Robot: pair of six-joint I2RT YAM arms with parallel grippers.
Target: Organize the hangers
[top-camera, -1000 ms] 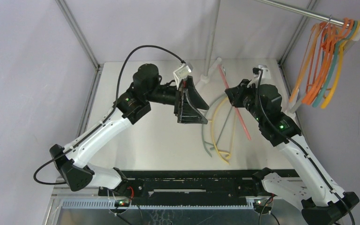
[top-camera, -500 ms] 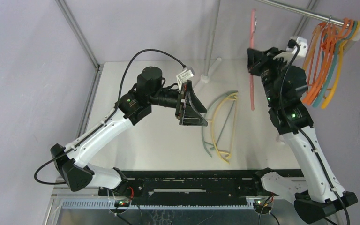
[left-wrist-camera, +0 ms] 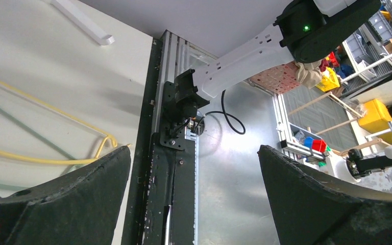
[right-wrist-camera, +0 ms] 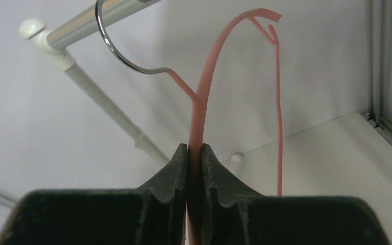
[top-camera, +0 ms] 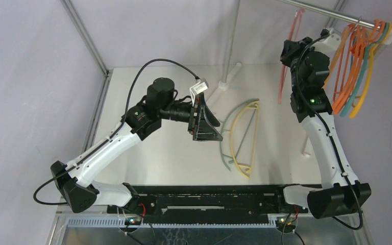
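1. White table (top-camera: 148,153) fills the middle of the top view, with grey walls round it; a steel rail (top-camera: 326,11) crosses the upper right.
2. Up there the right gripper (right-wrist-camera: 194,153) is clamped on the pink hanger (right-wrist-camera: 204,92), its jaws pinching the neck just below the fork (the wrist view shows no gap).
3. What changed: a second ago that hanger was low over the table at centre right. Half a second ago it was upright and partway up. Now it hangs at upper right by the rail, left of the bunch (top-camera: 354,71) of orange, yellow and teal hangers already hung.
4. Its metal hook (right-wrist-camera: 125,58) curls at the rail in the wrist view; whether it bears on the rail cannot be told.
5. Mid-frame, the left gripper (left-wrist-camera: 194,153) has hardly shifted. Its jaws are wide apart with nothing between them, and it hovers beside the yellow hanger (top-camera: 246,138) and green hanger (top-camera: 228,133) lying on the table.
6. Judgement: the lift is done and the hanging is in hand. Seating the hook and letting go looks next, with two hangers left.
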